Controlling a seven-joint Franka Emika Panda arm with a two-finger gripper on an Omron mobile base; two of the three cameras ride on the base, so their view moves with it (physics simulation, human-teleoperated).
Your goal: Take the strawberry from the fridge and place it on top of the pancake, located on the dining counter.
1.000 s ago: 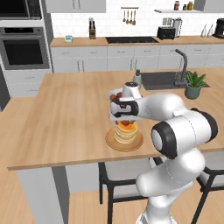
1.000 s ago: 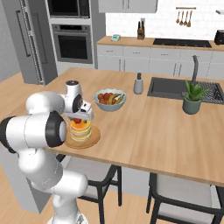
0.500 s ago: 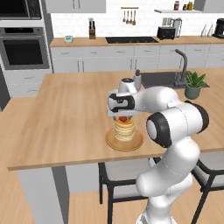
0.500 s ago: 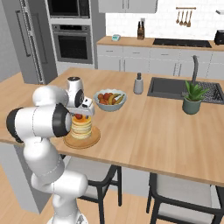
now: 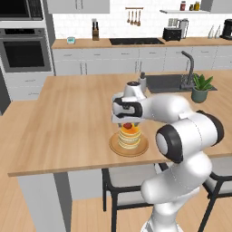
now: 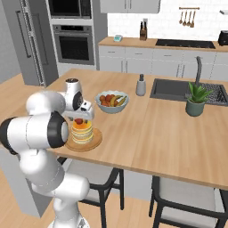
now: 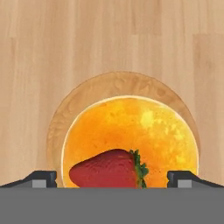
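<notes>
Gripper [image 5: 128, 121]: just above the pancake stack, pointing down; fingers spread wide, released, nothing between them gripped. In the hand view the two fingertips [image 7: 41, 178] stand well apart at either side, clear of the berry.
Strawberry [image 7: 108, 168]: lying on its side on top of the pancake, green cap to the right in the hand view; free of both fingers. Seen as a small red spot on the stack from the base cameras [image 5: 128, 125] [image 6: 79, 121].
Pancake [image 7: 131, 135]: golden stack, centred on a round tan plate [image 7: 109, 85]; stack upright [image 6: 82, 132].
Plate: flat on the counter [image 5: 68, 118], near the front edge, directly before the robot.
Counter: light wood island; sink [image 6: 178, 90] set in its far side.
Fruit bowl [image 6: 111, 101]: grey, on the counter beyond the plate, apart from it.
Plant [image 6: 197, 99]: potted, beside the sink.
Bottle [image 6: 141, 84]: small grey one, upright, between bowl and sink.
Fridge [image 6: 24, 40]: grey, far left in the right base view, doors closed.
</notes>
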